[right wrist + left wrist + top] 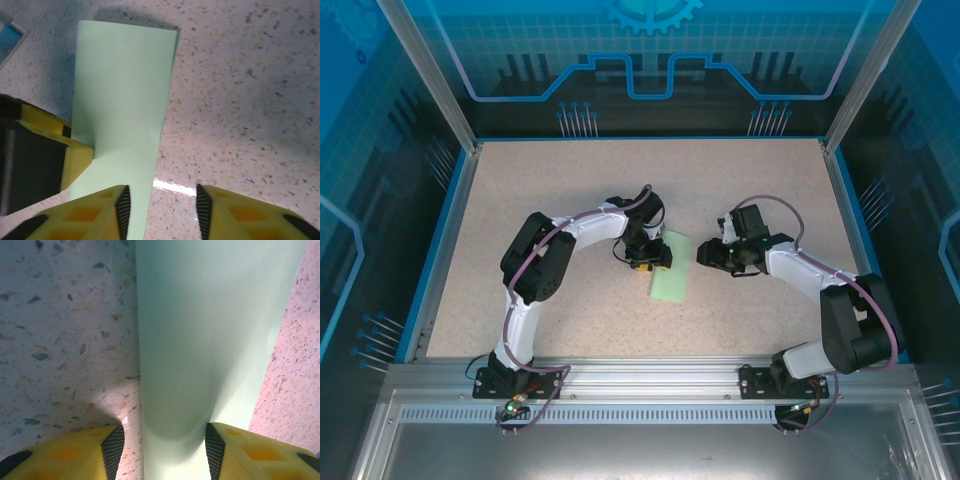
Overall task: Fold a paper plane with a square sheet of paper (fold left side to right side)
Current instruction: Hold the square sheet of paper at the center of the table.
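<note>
The square sheet of paper [673, 280] lies on the table as a narrow pale mint-green rectangle, folded over on itself. My left gripper [650, 258] stands low over its left long edge. In the left wrist view the paper [200, 340] runs up between that gripper's [165, 440] open jaws, with one pad over the bare table and the other over the paper. My right gripper [708, 255] hovers at the sheet's right side. Its jaws [162, 200] are open, straddling the edge of the paper [125, 90]. One yellow fingertip [75, 160] of the left gripper rests on the sheet.
The speckled beige table [570, 200] has a blue raised rim [448, 210] and aluminium posts [425, 70] at its back corners. A metal rail [650, 375] carrying both arm bases runs along the near edge.
</note>
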### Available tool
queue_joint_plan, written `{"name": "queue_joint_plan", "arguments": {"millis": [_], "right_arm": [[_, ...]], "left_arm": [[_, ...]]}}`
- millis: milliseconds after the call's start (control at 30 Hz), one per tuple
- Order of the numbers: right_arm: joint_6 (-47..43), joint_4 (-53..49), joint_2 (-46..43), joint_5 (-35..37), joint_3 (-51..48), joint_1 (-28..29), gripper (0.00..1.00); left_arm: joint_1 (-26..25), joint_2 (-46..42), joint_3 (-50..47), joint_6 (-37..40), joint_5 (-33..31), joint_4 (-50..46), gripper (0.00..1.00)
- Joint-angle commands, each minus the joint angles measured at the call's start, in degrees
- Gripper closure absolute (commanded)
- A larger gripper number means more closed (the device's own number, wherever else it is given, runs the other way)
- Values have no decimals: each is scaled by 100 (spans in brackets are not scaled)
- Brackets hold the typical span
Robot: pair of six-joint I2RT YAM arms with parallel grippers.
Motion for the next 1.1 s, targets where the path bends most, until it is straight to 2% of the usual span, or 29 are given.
{"name": "queue_joint_plan", "arguments": {"millis": [0, 133, 267, 1067], "right_arm": [[134, 283, 242, -421, -35, 59, 68], [326, 613, 643, -619, 88, 280, 86], [373, 666, 1003, -618, 327, 490, 95], [126, -54, 1914, -117, 623, 716, 96]], "left_arm": [[-138, 456, -5, 167, -241, 170, 49], [-135, 452, -8, 170, -257, 162, 49], [-136, 449, -9, 170, -265, 158, 49], [-138, 249, -26, 200, -320, 130, 48]]}}
